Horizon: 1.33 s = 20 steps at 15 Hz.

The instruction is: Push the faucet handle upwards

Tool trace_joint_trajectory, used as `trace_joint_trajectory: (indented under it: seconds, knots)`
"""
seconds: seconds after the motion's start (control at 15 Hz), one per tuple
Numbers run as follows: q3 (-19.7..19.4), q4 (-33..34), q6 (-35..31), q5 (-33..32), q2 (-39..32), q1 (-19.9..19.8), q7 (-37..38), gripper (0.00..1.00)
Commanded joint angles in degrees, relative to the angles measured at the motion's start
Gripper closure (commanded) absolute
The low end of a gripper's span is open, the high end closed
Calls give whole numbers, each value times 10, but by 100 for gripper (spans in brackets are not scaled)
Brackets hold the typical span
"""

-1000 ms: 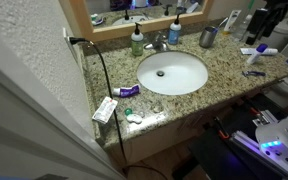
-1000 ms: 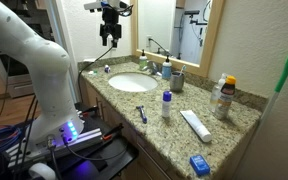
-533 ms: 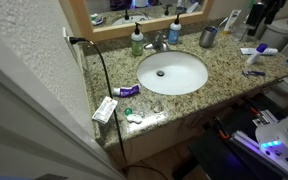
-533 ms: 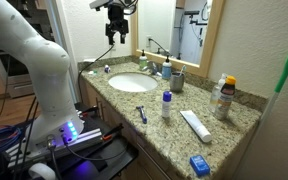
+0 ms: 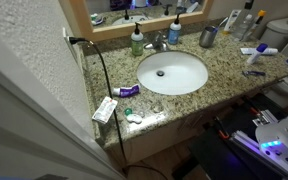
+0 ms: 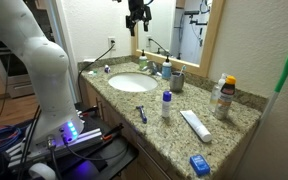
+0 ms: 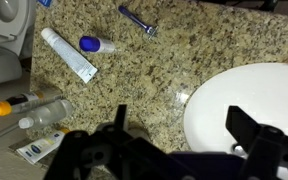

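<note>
The short chrome faucet with its small silver-grey handle stands at the back rim of the oval white sink, between a green soap bottle and a blue bottle. The handle also shows in an exterior view, small and hard to read. My gripper hangs high above the counter in front of the mirror, well above the faucet. In the wrist view its two dark fingers are spread apart and empty over the sink's edge. The faucet is out of the wrist view.
A grey cup stands next to the blue bottle. A toothpaste tube, a small blue-capped bottle and a razor lie on the granite counter. A black cord runs along the counter by the wall.
The gripper has risen and moved toward the mirror above the faucet, leaving the top of one exterior view. Nothing on the counter has moved.
</note>
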State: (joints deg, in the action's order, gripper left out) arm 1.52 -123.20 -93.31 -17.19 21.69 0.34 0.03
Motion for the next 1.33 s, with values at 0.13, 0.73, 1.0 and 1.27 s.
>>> trace_joint_trajectory:
  seconds: [0.13, 0.73, 1.0, 1.27]
  knots:
    - [-17, 78, -49, 39, -126, 18, -117, 0]
    - [-6, 218, -127, 69, -232, 12, -270, 0]
    - [5, 272, -146, 138, -301, 20, -346, 0]
    - [49, 348, -155, 225, -385, 35, -370, 0]
